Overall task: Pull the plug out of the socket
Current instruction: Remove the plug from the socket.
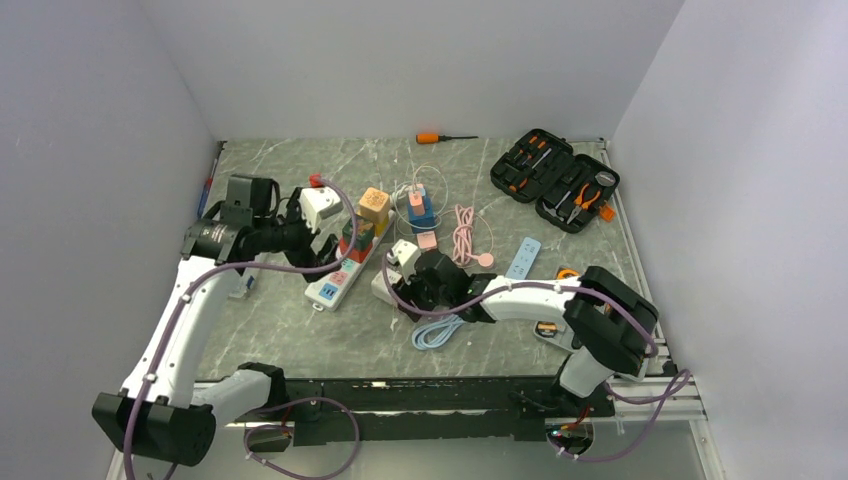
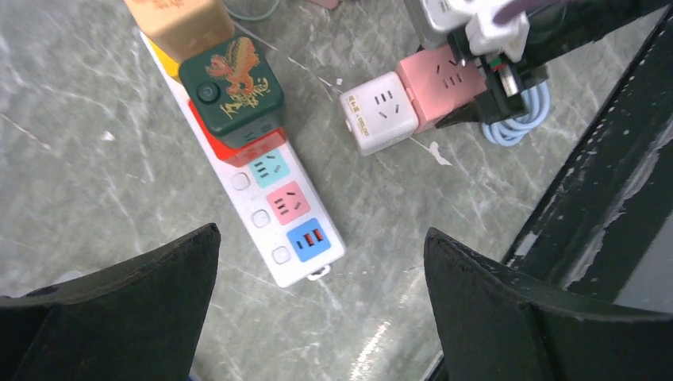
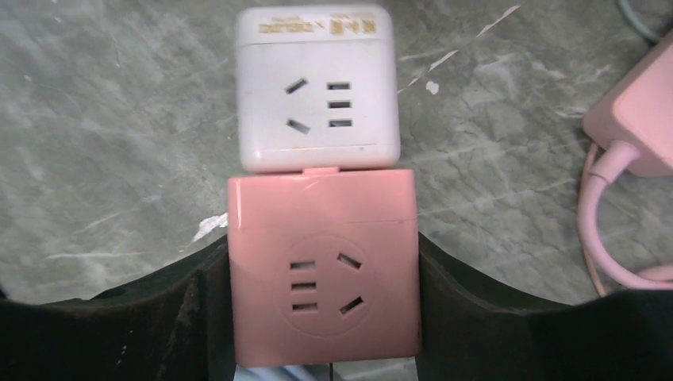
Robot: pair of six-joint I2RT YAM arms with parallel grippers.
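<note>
A pink cube socket [image 3: 321,266] and a white cube plug [image 3: 317,87] are joined end to end on the marble table. My right gripper [image 3: 321,270] is shut on the pink cube, one finger [image 3: 198,317] on each side. Both cubes show in the left wrist view, white [image 2: 381,111] and pink [image 2: 440,75]. In the top view the white cube [image 1: 385,287] sticks out left of my right gripper [image 1: 412,288], which hides the pink cube. My left gripper [image 2: 321,238] is open and empty, above the near end of a white power strip [image 2: 274,198].
The power strip [image 1: 340,275] carries a dark green cube [image 2: 230,83] and a tan cube [image 1: 374,205]. A light blue cable [image 1: 437,332] lies under the right arm. A pink cable [image 1: 463,235], blue adapter [image 1: 420,208], tool case [image 1: 555,180] and screwdriver [image 1: 440,137] lie farther back.
</note>
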